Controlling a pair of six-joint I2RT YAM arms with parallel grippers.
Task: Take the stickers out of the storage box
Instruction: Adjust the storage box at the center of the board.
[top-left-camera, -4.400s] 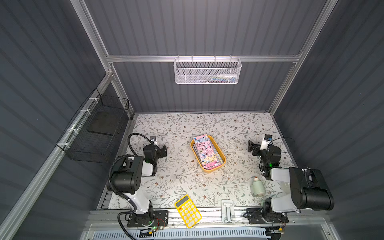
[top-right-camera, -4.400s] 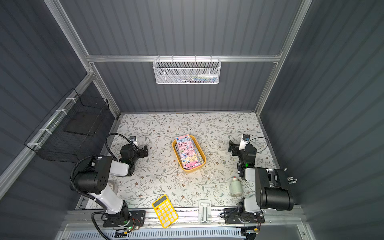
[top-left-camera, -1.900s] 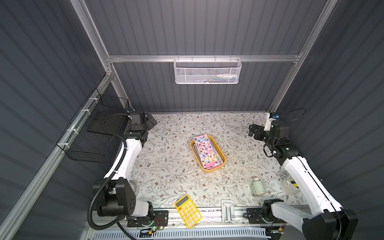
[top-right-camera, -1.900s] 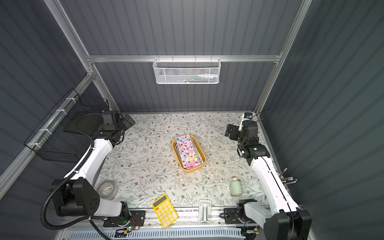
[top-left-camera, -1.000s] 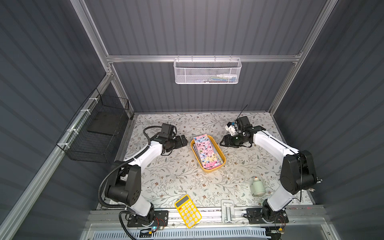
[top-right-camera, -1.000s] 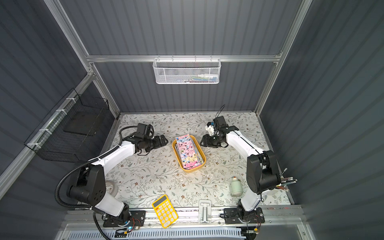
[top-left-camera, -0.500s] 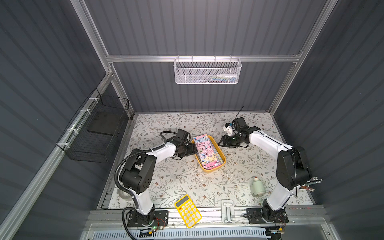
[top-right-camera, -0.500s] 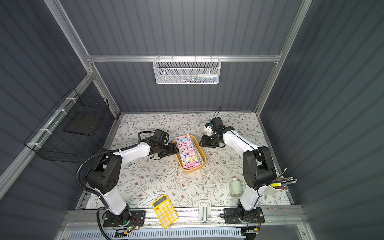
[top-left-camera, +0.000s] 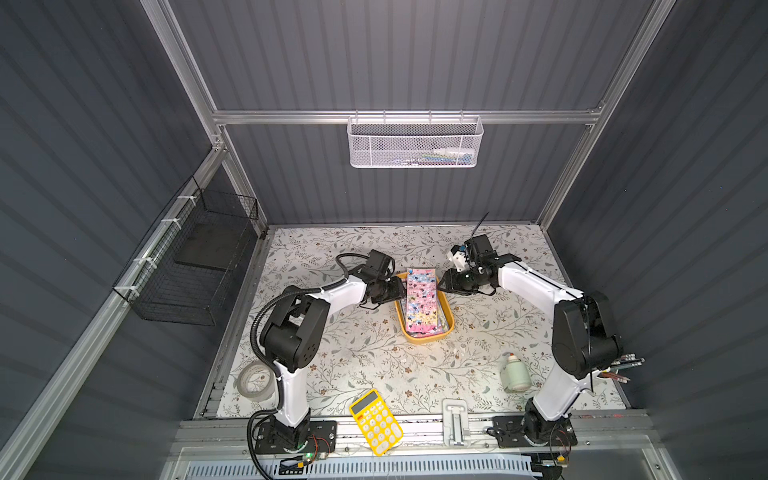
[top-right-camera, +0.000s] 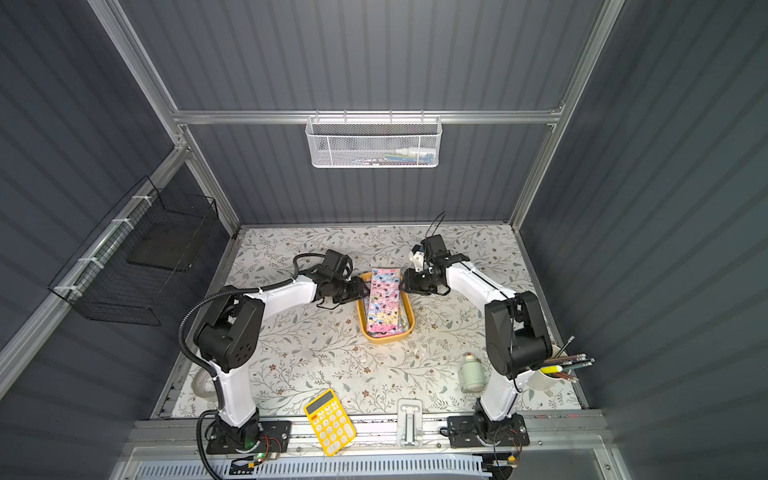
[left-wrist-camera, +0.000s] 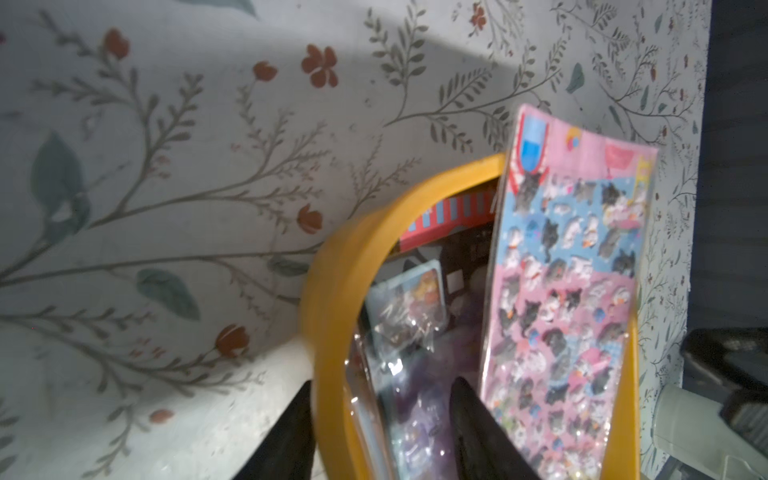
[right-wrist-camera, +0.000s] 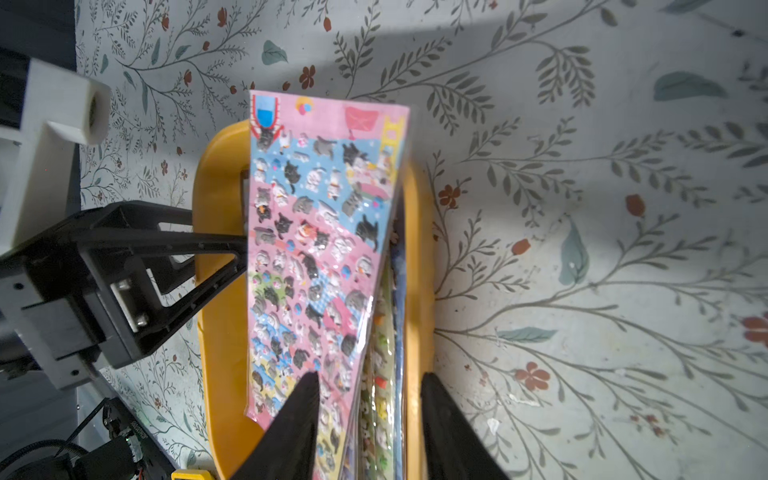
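Note:
The storage box (top-left-camera: 424, 340) (top-right-camera: 384, 338) is a mustard-yellow tray in the middle of the floral mat, holding a stack of stickers (top-left-camera: 420, 299) (top-right-camera: 384, 299). The top pink cat sheet (right-wrist-camera: 316, 228) (left-wrist-camera: 565, 270) overhangs the far rim. My left gripper (top-left-camera: 400, 289) (left-wrist-camera: 382, 382) is open astride the box's left wall (left-wrist-camera: 332, 291), one finger outside and one inside at the pink sheet's left edge. My right gripper (top-left-camera: 441, 284) (right-wrist-camera: 370, 376) is open astride the right wall. Its inner finger lies over the sheets and its outer finger is beside the rim.
A yellow calculator (top-left-camera: 376, 422) lies at the front edge. A pale bottle (top-left-camera: 514, 372) stands front right beside a pencil cup (top-right-camera: 548, 376). A tape roll (top-left-camera: 255, 380) lies front left. A white mesh basket (top-left-camera: 413, 141) hangs on the back wall, a black wire basket (top-left-camera: 193, 257) on the left wall.
Both arms swung in from the sides to the box. In the last second the left gripper slid right onto the box's wall and its jaws narrowed. The right gripper hardly moved.

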